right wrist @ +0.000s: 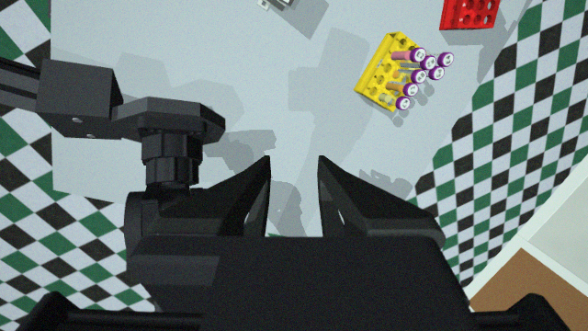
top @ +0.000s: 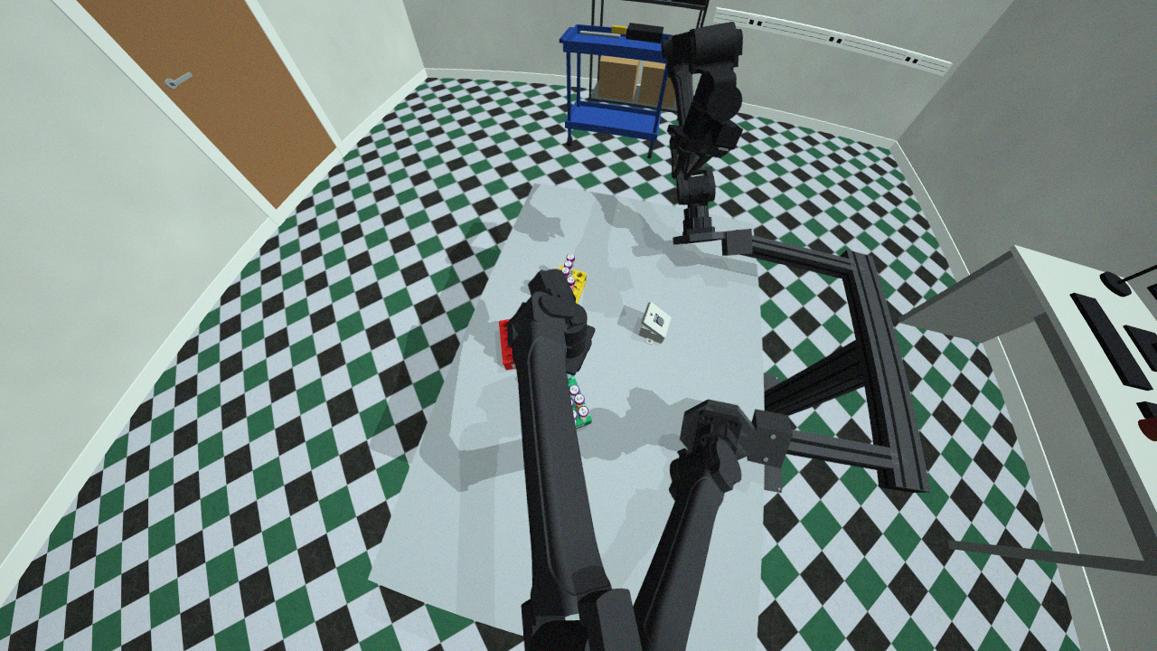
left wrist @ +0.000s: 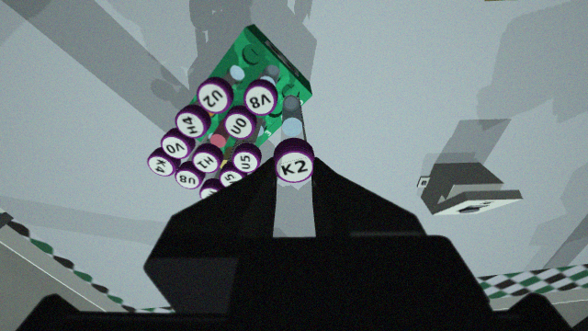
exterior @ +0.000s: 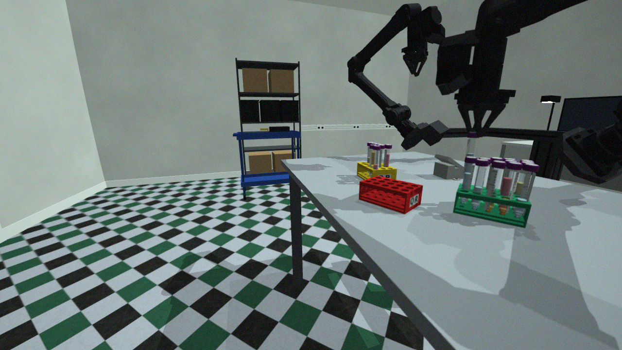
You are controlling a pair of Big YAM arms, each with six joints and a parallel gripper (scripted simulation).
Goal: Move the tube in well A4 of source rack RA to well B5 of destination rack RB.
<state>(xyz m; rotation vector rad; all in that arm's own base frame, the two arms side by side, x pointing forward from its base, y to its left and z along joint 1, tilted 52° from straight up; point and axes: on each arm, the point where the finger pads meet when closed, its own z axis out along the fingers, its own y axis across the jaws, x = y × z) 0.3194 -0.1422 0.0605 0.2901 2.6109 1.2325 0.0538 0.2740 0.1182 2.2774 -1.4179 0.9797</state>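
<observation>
The tube marked K2 point(exterior: 472, 146) point(left wrist: 294, 161) hangs upright under the left gripper point(exterior: 474, 130) point(left wrist: 294, 165), which is pinched almost shut on its purple cap. The cap is higher than the caps in the green rack point(top: 585, 420) point(exterior: 491, 215) point(left wrist: 239, 51). The tube's low end is hidden behind other tubes in the outside view, so I cannot tell if it is all the way out of the rack. It is not in the yellow rack point(top: 578, 285) point(exterior: 376, 171) point(right wrist: 374, 69).

The green rack sits flat on the table point(top: 647, 388) point(exterior: 426, 243) point(left wrist: 390, 69) point(right wrist: 184, 46). From the left wrist, 11 other purple caps show on its tubes, and 1 of those is partly hidden. The yellow rack also sits flat, well apart from the green one, with 7 capped tubes in it. A red rack point(top: 506, 344) point(exterior: 387, 195) point(right wrist: 452, 14) stands near the yellow one. A small grey box point(top: 656, 319) point(exterior: 447, 169) point(left wrist: 473, 202) with a tilted top is on the table too.

The right gripper point(exterior: 417, 74) point(right wrist: 294, 165) is up in the air. Its 2 fingers are a little way open, with nothing between them. Past the table is a blue cart point(top: 615, 121) point(exterior: 267, 135).
</observation>
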